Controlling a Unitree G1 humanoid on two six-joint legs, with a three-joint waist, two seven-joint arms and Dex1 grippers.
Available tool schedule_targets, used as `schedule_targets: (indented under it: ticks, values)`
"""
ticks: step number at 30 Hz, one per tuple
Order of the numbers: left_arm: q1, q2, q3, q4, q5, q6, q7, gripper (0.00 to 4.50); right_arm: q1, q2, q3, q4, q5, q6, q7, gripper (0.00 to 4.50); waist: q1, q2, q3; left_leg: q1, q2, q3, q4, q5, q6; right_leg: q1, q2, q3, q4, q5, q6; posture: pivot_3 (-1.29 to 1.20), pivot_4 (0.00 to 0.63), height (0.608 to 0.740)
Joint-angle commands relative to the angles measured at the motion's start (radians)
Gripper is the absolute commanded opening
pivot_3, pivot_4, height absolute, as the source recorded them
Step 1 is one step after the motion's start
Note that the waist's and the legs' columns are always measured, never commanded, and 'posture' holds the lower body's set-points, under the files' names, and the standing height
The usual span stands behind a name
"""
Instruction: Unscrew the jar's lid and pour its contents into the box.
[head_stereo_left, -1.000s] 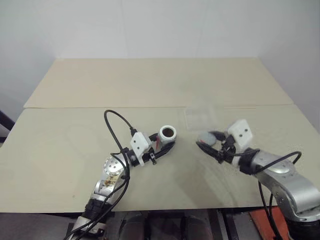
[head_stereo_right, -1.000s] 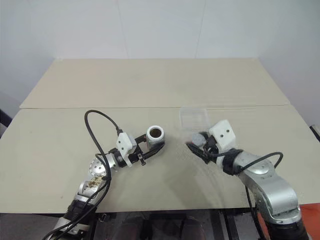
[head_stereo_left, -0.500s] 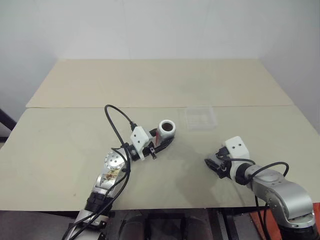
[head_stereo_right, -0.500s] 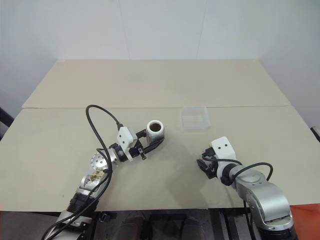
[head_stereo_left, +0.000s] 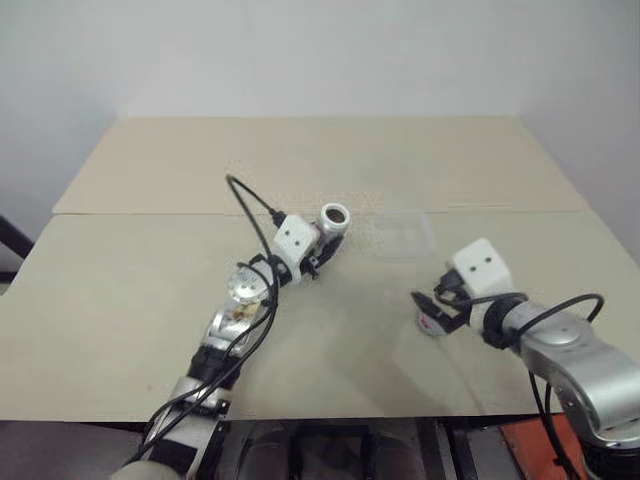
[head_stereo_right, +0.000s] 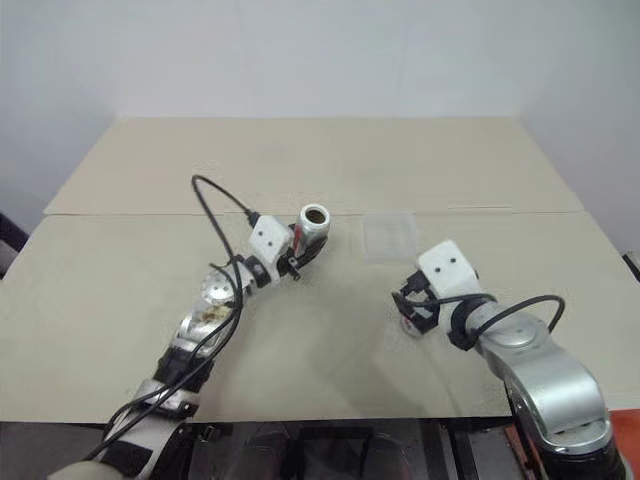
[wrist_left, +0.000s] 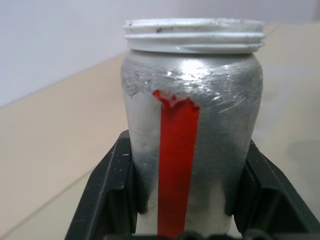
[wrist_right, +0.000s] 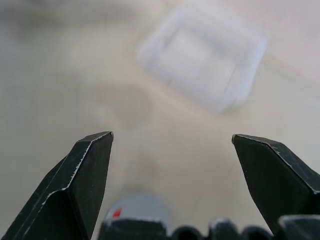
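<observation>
The silvery jar (wrist_left: 192, 125) with its red stripe stands upright and lidless between the black fingers (wrist_left: 107, 195) of my left gripper (head_stereo_left: 325, 238), which is shut on it. The jar (head_stereo_left: 335, 214) is held above the table, just left of the clear box (head_stereo_left: 405, 232). Its mouth looks dark and the contents are hidden inside. The grey lid (head_stereo_left: 431, 324) with a red mark lies flat on the table. Right above it, my right gripper (head_stereo_left: 432, 305) hangs open with nothing between its fingers (wrist_right: 82, 185). The right wrist view shows the lid (wrist_right: 135, 212) below and the box (wrist_right: 205, 62) ahead.
The beige table (head_stereo_left: 150, 300) is made of two boards with a seam (head_stereo_left: 150, 213) running across it behind the box. A black cable (head_stereo_left: 250, 200) loops up from my left wrist.
My left gripper carried the jar forward and up, close to the box. My right gripper lowered to the table, opened, left the lid lying there and rose a little.
</observation>
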Motion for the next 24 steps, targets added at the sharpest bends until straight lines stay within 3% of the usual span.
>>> schedule_targets:
  ticks: [1, 6, 12, 18, 24]
  values:
    - [-0.112, -0.034, -0.025, 0.109, 0.066, -0.028, 0.077, 1.97, -0.007, -0.001, -0.066, -0.071, 0.017, 0.019, 0.010, 4.44, 0.002, 0.000, 0.000, -0.001, 0.000, 0.000, 0.000, 0.000, 0.000, 0.000, 0.000, 0.000, 0.000, 0.000, 0.000, 0.00, 0.150, 0.740]
    - [-0.409, -0.060, -0.175, 0.530, 0.312, -0.245, 0.299, 1.97, 0.012, 0.040, -0.115, -0.126, 0.021, 0.026, -0.010, 4.44, 0.013, -0.001, 0.001, -0.004, -0.003, 0.000, 0.000, 0.000, 0.000, -0.001, 0.000, -0.002, -0.002, 0.001, 0.001, 0.00, 0.150, 0.740]
    - [-0.702, -0.108, -0.554, 0.865, 0.748, -0.375, 0.662, 1.97, 0.050, 0.066, -0.145, -0.192, 0.002, 0.046, -0.041, 4.44, 0.021, -0.002, 0.001, -0.005, -0.005, -0.001, -0.001, -0.001, 0.001, -0.001, -0.001, -0.002, -0.004, 0.000, 0.003, 0.00, 0.150, 0.740]
    - [-0.769, -0.188, -0.804, 0.988, 1.007, -0.300, 0.868, 1.97, 0.071, 0.093, -0.187, -0.250, -0.002, 0.082, -0.068, 4.44, 0.016, -0.003, 0.002, -0.007, -0.005, -0.001, -0.001, -0.001, 0.002, -0.003, -0.002, -0.002, -0.003, 0.000, 0.004, 0.00, 0.150, 0.740]
    - [-0.782, -0.227, -0.865, 1.027, 1.081, -0.251, 0.874, 1.97, 0.112, 0.093, -0.212, -0.264, 0.039, 0.057, -0.116, 4.44, 0.018, -0.003, 0.002, -0.010, -0.005, -0.001, 0.000, 0.000, 0.002, -0.007, -0.002, -0.001, -0.001, 0.000, 0.004, 0.00, 0.150, 0.740]
